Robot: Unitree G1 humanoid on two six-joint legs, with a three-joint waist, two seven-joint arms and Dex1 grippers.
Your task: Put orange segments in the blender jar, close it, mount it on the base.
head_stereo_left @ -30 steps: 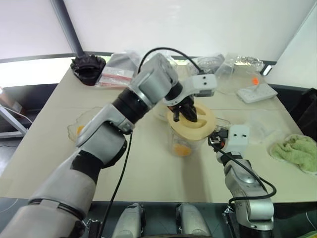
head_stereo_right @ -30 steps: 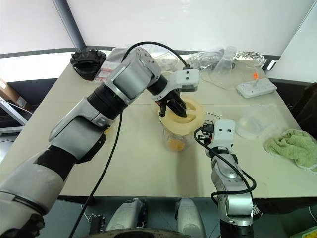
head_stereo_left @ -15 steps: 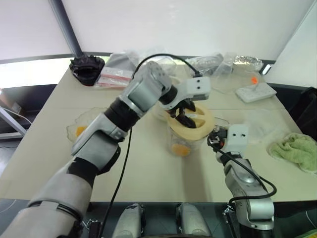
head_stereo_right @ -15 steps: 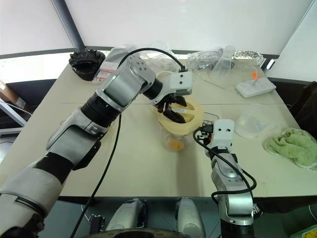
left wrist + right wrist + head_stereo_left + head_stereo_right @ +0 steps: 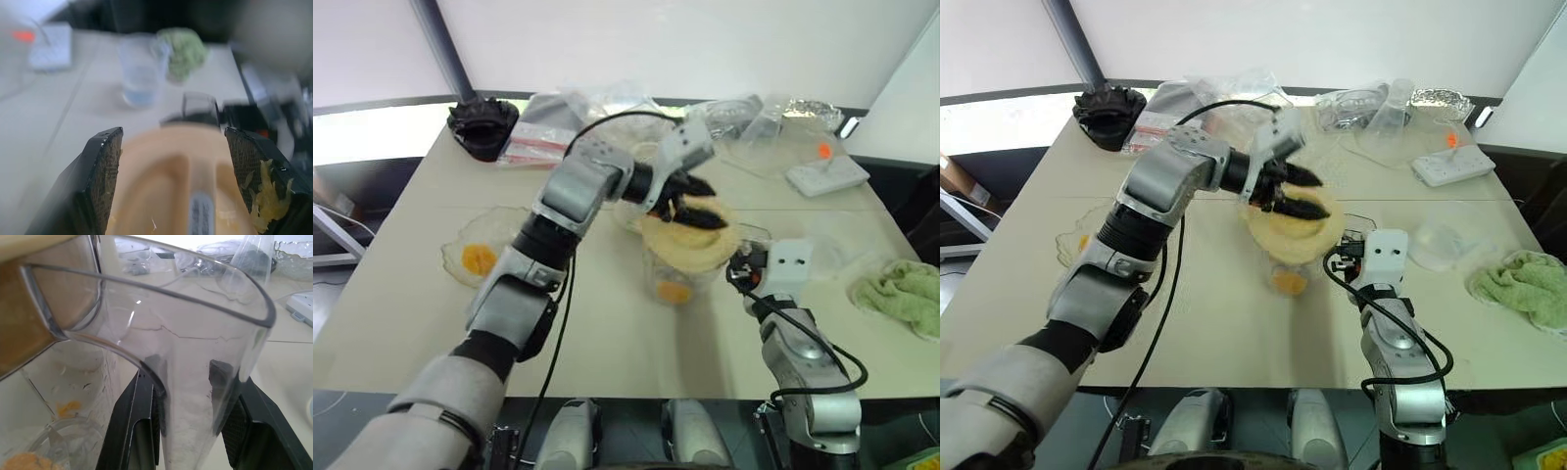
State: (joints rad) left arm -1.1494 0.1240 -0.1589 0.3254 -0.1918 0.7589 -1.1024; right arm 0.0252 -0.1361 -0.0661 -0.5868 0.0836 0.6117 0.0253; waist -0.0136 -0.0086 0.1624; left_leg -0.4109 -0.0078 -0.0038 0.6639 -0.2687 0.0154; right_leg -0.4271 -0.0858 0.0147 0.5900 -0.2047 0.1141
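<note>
Beige table (image 5: 401, 294): it carries everything here, with plastic bags along the far edge.
Blender jar (image 5: 677, 279): clear plastic, upright in the middle of the table; orange segments (image 5: 674, 291) lie at its bottom.
Lid (image 5: 690, 235): cream, round, it sits on the jar's rim.
Left gripper (image 5: 1301, 192): just above the lid, fingers spread wide, holding nothing; yellow pulp sticks to one finger (image 5: 264, 196).
Right gripper (image 5: 188, 406): its fingers pinch the jar's handle (image 5: 195, 382) from both sides.
Shallow bowl (image 5: 475, 257): clear, left of the jar, with orange fruit inside.
</note>
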